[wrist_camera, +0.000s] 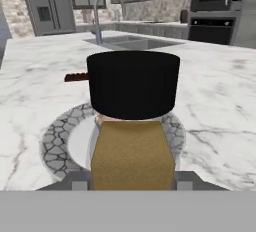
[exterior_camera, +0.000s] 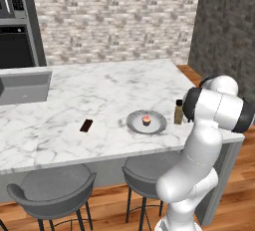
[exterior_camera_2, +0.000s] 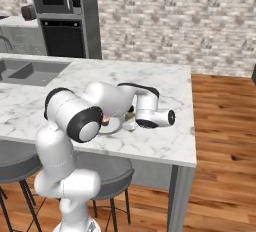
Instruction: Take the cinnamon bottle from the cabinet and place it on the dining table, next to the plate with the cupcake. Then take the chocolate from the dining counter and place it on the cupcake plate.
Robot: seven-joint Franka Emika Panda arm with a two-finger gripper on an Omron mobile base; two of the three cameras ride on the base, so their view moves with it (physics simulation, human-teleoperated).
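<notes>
**A:** Where does the end effector point(exterior_camera_2: 131, 122) stand, and what is in it?

**B:** Low over the counter point(exterior_camera: 99, 85), by the right rim of the plate point(exterior_camera: 158, 126). The cinnamon bottle point(wrist_camera: 132, 126) stands upright directly before it, black cap uppermost, long axis vertical. From here I cannot tell whether the fingers are clamped on the bottle or have let go; the tips are hidden behind it.

**A:** And the bottle relative to the plate?

**B:** Just beside the plate, on its right as the left base view shows it point(exterior_camera: 178, 112), its foot apparently on the marble. The cupcake point(exterior_camera: 146, 120) sits at the plate's centre.

**A:** Then the relation that matters next?

**B:** The chocolate point(exterior_camera: 86, 125). It lies flat on the same counter, well apart from the end effector, beyond the plate on its far side. In the hand view its end point(wrist_camera: 76, 77) peeps out past the cap. The bar's long axis runs roughly toward and away from the stools point(exterior_camera: 55, 187). In my judgement, the arm must cross the plate to reach it.
</notes>
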